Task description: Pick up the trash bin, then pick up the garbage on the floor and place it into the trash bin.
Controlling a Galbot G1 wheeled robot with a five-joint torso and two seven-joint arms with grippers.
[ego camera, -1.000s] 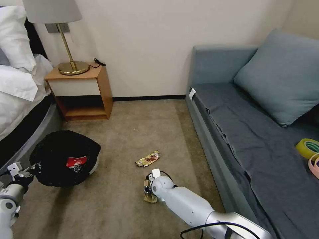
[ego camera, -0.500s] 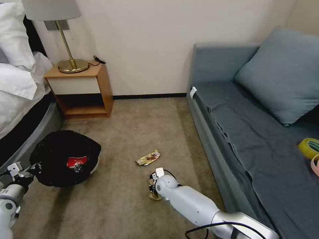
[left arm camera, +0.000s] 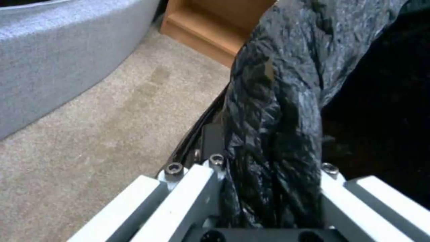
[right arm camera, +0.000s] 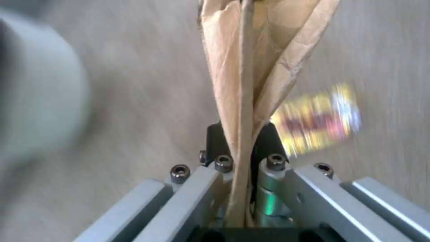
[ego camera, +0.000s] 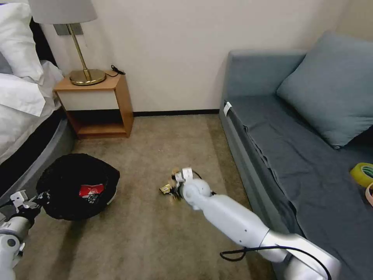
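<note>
Our left gripper (left arm camera: 264, 201) has its jaws clamped on the trash bin (ego camera: 75, 186) rim beside the bed (ego camera: 23, 116), while our right gripper (right arm camera: 244, 158), near the snack wrapper (right arm camera: 318, 119), pinches the brown paper (right arm camera: 260, 60) thinly, so a fast swing could shake it loose.

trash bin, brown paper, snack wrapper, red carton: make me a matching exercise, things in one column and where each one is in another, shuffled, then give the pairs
Things
1. trash bin
2. brown paper
3. snack wrapper
4. red carton

Places
A. lying on the carpet
B. pinched in the right tool
C. inside the black liner
D. rim gripped by the left tool

Pairs: 1-D, 2-B, 3-A, 4-C
</note>
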